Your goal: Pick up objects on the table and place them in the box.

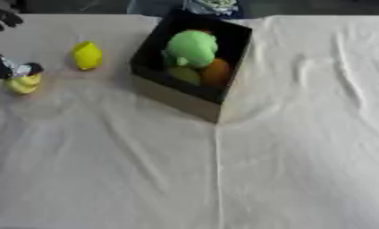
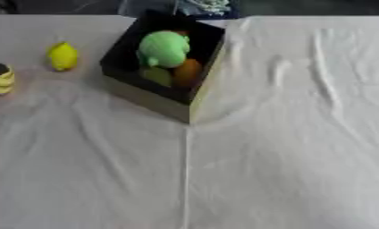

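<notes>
— Where does the box sit?

— The box (image 1: 194, 67) stands on the far middle of the table (image 1: 302, 156), turned so one corner points toward the robot. Its inside is black, its outer walls tan. A white cloth covers the table, with a crease running from that near corner toward the front edge.

— What lies in it?

— A bright green rounded thing (image 1: 191, 48) rests on top. Beneath it lie an orange fruit (image 1: 216, 71) and a yellow-green fruit (image 1: 185, 74), touching one another.

— And outside the box?

— A lemon (image 1: 87, 55) lies on the cloth just left of the box, apart from it. Further left, near the table's left edge, sits a small yellow object (image 2: 0, 80) with a dark top.

— Where is the left hand?

— The left hand (image 1: 9, 67) comes in at the left edge of the left eye view, black with a silver part, right at that small yellow object. Whether its fingers close on it cannot be told. Other dark fingers show at the top left corner.

— The right hand?

— It shows in neither view.
</notes>
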{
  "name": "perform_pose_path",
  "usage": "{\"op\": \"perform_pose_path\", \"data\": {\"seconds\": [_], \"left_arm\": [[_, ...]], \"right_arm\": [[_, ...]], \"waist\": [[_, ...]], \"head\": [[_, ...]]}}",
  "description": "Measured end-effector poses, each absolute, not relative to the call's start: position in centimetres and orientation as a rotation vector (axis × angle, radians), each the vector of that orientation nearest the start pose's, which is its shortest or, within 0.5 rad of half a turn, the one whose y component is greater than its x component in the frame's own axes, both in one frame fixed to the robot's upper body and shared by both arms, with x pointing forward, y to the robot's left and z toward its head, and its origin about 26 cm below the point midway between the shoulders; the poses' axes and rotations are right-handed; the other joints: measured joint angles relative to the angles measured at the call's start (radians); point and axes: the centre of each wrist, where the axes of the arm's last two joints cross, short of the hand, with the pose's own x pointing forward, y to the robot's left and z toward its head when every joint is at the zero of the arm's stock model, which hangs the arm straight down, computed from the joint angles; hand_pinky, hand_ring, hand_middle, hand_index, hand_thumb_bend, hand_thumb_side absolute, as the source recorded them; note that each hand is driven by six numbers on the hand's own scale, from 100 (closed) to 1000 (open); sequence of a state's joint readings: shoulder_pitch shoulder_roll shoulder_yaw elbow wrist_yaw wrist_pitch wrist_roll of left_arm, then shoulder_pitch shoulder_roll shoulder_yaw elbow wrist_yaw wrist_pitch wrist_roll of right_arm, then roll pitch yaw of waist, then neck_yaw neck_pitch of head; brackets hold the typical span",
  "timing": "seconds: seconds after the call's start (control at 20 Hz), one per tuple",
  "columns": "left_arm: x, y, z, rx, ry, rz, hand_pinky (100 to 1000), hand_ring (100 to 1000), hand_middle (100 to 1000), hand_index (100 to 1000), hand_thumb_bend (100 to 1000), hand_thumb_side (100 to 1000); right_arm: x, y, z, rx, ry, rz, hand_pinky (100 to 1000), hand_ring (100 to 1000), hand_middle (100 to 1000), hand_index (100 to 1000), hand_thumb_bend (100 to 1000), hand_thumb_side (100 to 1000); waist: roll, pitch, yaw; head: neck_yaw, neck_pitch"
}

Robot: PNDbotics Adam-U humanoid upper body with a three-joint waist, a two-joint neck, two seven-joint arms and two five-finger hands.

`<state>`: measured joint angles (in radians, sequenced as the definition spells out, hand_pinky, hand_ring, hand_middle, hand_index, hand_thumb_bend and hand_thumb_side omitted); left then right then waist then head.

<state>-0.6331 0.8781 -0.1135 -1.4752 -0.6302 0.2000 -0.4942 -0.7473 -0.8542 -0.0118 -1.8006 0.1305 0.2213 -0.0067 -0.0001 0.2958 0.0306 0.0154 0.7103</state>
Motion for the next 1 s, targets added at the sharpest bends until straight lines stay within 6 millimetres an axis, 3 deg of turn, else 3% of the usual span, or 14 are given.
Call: {"op": "perform_pose_path", "data": {"seconds": [1.0], "left_arm": [[39.0,40.1,24.0,1.094,-1.038,-1.201,893,867,836,918,451,358]], "right_arm": [[32.2,-31.7,37.1,-0.939,-2.210,0.648,860,854,563,687,100,308]], "waist": [[0.000,0.019,-0.010]], "head": [[0.013,-0.016]]}}
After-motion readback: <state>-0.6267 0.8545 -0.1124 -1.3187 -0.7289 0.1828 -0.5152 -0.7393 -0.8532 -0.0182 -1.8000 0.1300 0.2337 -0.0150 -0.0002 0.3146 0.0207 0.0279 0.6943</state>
